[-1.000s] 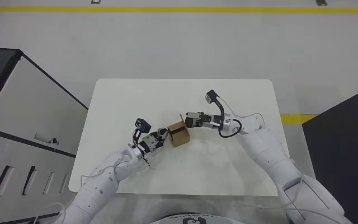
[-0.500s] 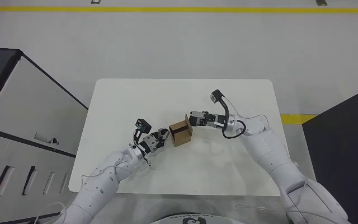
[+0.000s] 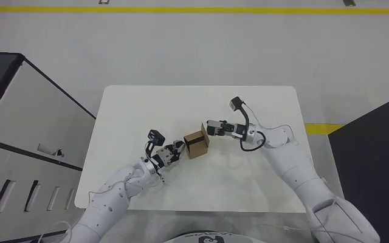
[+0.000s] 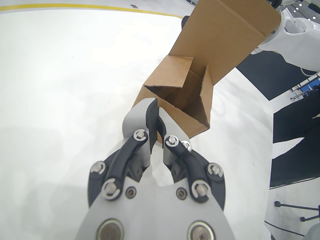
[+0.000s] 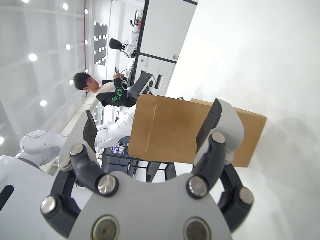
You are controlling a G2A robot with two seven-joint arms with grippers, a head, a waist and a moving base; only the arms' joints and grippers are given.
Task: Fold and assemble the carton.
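Note:
A small brown carton (image 3: 196, 146) stands mid-table with its top open. In the left wrist view its tall lid flap (image 4: 225, 33) stands up at the far side and two short side flaps lean inward over the hollow. My left gripper (image 3: 175, 147) is at the carton's near-left corner, shut against the outside of its wall (image 4: 157, 123). My right gripper (image 3: 210, 129) is at the carton's far-right side, open, with the lid flap (image 5: 170, 131) just in front of its spread fingers (image 5: 212, 121).
The white table (image 3: 255, 182) is bare around the carton. A grey cabinet (image 3: 30, 121) stands off the table's left edge and a dark block (image 3: 364, 146) off its right.
The right arm has shifted slightly to the right, and the carton turned a little with it. The last half second shows almost no motion. The left arm has held still.

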